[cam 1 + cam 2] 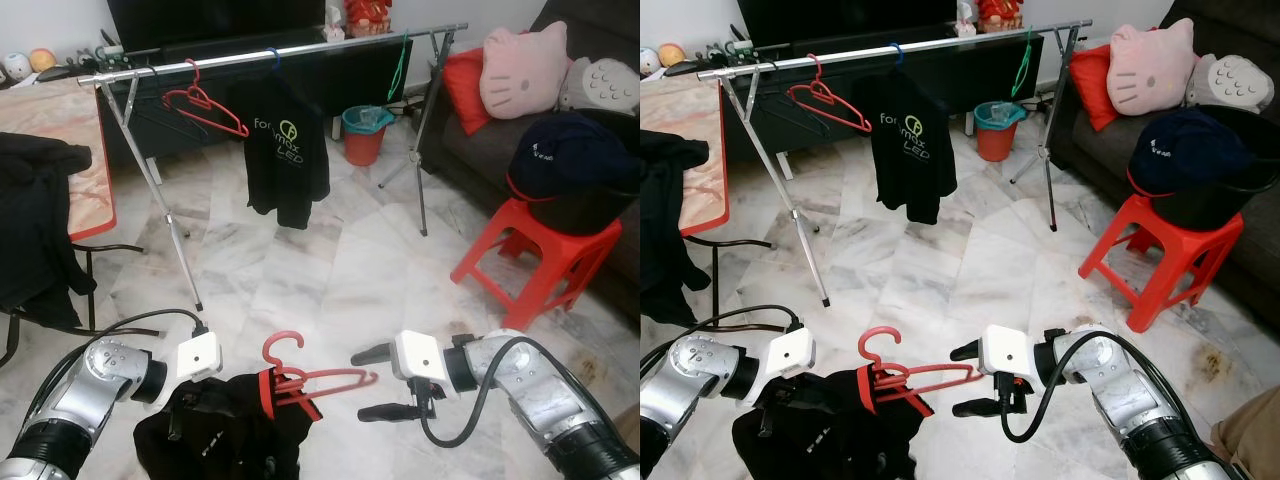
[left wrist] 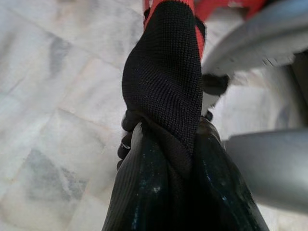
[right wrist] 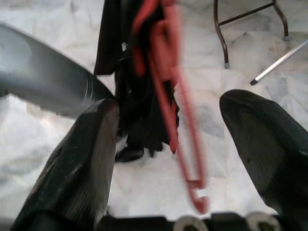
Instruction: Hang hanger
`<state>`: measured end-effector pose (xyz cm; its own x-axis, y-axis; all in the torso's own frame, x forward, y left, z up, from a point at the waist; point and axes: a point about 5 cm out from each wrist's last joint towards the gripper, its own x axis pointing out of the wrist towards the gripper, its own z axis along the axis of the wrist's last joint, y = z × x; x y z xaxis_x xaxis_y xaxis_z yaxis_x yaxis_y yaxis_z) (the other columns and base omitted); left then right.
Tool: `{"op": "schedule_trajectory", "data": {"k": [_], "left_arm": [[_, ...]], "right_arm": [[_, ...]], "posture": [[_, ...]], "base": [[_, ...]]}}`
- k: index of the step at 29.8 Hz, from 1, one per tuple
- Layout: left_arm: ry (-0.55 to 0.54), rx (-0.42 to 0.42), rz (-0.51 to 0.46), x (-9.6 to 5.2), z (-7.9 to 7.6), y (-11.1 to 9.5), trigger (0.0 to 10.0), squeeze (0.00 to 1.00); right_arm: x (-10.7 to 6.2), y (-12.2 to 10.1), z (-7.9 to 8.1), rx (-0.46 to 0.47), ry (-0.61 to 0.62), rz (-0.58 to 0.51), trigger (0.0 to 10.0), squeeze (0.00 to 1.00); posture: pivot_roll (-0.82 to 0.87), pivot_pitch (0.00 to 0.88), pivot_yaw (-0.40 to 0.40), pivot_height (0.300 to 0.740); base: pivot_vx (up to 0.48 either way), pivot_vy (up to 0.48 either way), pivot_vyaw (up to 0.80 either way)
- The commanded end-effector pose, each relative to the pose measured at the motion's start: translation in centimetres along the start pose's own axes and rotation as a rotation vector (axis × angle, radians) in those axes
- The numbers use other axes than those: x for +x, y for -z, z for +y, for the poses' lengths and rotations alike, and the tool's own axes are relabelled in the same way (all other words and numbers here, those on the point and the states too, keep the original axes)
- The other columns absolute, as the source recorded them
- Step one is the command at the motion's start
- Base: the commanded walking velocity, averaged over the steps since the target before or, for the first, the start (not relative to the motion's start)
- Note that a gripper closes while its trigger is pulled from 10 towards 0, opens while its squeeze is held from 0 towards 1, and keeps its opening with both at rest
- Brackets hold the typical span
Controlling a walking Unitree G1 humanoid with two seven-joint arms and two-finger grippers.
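Marble floor [image 1: 330, 270]: rail [image 1: 270, 52] holds four hangers, one shirt [image 1: 285, 150].

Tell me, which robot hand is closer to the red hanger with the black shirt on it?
Left. The left gripper is shut on the black shirt right at the red hanger. The right gripper sits just off the hanger's far end, fingers open, not touching.

Two red hangers [image 1: 205, 103] [image 1: 310, 380], perhaps two black shirts [image 1: 285, 150] [image 1: 215, 435], one stool [image 1: 535, 260]
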<state>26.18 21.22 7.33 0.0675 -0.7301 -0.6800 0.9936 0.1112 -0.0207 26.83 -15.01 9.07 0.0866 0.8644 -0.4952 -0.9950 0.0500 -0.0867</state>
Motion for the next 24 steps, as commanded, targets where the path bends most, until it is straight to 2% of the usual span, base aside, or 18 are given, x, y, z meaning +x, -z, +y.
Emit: {"op": "schedule_trajectory", "data": {"k": [1, 8, 18, 24], "left_arm": [[0.067, 0.021, 0.016, -0.4, -0.7, -0.5, 10.0, 0.0], [0.143, 0.005, 0.013, -1.0, -1.7, -1.4, 10.0, 0.0], [0.179, 0.011, -0.01, -1.6, -2.2, -2.7, 10.0, 0.0], [0.185, 0.012, -0.022, -1.6, -2.3, -3.1, 10.0, 0.0]], "right_arm": [[-0.5, -0.9, -0.4, -0.007, 0.01, -0.032, 10.0, 0.0], [-1.0, -0.1, 0.0, 0.065, -0.035, -0.028, 10.0, 0.0], [0.2, 0.3, 0.6, 0.229, -0.117, -0.119, 10.0, 0.0], [0.8, 0.7, 1.4, 0.278, -0.17, -0.121, 10.0, 0.0]], "posture": [[0.01, 0.0, 0.028, 0.74], [0.01, 0.0, 0.025, 0.74], [0.03, 0.0, 0.025, 0.74], [0.03, 0.0, 0.026, 0.74]], "base": [[0.0, 0.0, 0.0], [0.0, 0.0, 0.0], [0.0, 0.0, 0.0], [0.0, 0.0, 0.0]]}}
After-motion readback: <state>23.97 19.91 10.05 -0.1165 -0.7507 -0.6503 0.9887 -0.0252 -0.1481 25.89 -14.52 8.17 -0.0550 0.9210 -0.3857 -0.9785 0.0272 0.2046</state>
